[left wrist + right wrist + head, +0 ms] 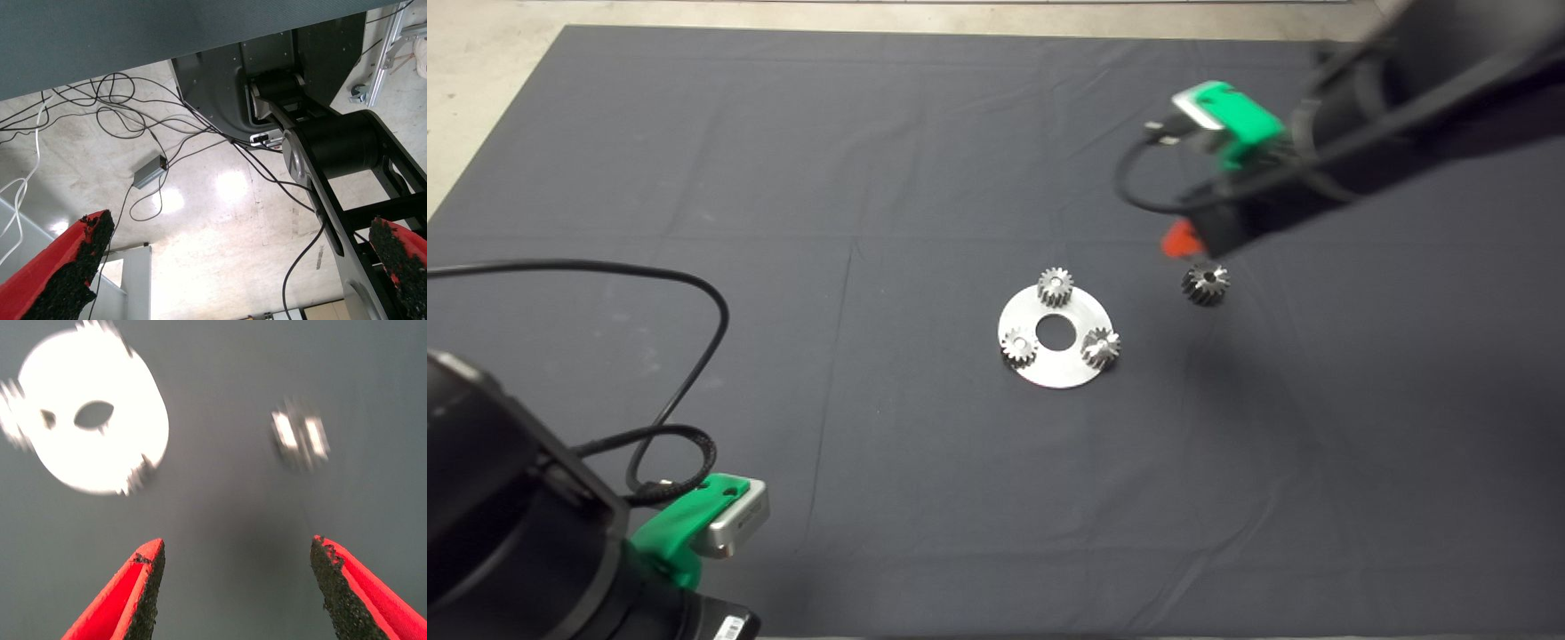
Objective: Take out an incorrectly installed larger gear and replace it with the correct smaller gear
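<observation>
right gripper (233, 587) open, hovering nr larger gear (1206, 284).

We are seeing even, soft light from above on the dark mat (694, 178), with a faint shadow spreading under the right arm (1405, 116), which is looking slightly smeared. The round metal plate (1055, 336) is shining pale but is keeping its details in the head view. In the right wrist view the same plate (93, 420) is glaring to pure white and is blurring, and the lone gear (300, 440) is streaking into bright patches. In the left wrist view the glossy floor (220, 193) is reflecting bright lamp spots.
</observation>
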Robot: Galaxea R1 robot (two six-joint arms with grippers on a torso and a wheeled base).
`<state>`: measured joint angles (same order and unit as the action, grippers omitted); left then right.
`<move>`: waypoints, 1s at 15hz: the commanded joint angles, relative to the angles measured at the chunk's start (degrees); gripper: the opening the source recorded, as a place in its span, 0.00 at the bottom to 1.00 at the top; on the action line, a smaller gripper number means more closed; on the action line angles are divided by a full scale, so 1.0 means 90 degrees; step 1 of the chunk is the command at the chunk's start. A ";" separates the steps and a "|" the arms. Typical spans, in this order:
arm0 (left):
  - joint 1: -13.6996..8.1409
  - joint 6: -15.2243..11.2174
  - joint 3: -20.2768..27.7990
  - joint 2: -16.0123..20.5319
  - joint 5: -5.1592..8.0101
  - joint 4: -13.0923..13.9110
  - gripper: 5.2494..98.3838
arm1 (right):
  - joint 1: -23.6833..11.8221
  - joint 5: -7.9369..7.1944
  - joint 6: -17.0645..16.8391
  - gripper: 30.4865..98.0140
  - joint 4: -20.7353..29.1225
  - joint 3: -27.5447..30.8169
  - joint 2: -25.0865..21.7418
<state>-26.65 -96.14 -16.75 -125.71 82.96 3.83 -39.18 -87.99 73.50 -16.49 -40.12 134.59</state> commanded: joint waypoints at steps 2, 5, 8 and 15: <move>-0.0047 0.0018 0.0076 -0.0003 0.0001 0.0102 1.00 | -0.0755 -0.0165 0.0807 0.41 0.2230 0.2212 -0.1889; -0.0057 0.0018 0.0076 -0.0013 0.0011 0.0102 1.00 | -0.0716 -0.0145 0.0799 0.48 0.2302 0.2312 -0.2324; -0.0096 0.0018 0.0076 -0.0149 0.0138 0.0102 1.00 | -0.0706 -0.0155 0.0808 0.55 0.2302 0.2302 -0.2263; -0.0115 0.0018 0.0067 -0.0130 0.0138 0.0103 1.00 | -0.0706 -0.0155 0.0808 0.70 0.2311 0.2312 -0.2283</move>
<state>-26.71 -96.05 -16.75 -127.15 84.07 3.83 -44.32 -87.87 80.43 2.41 -19.65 114.14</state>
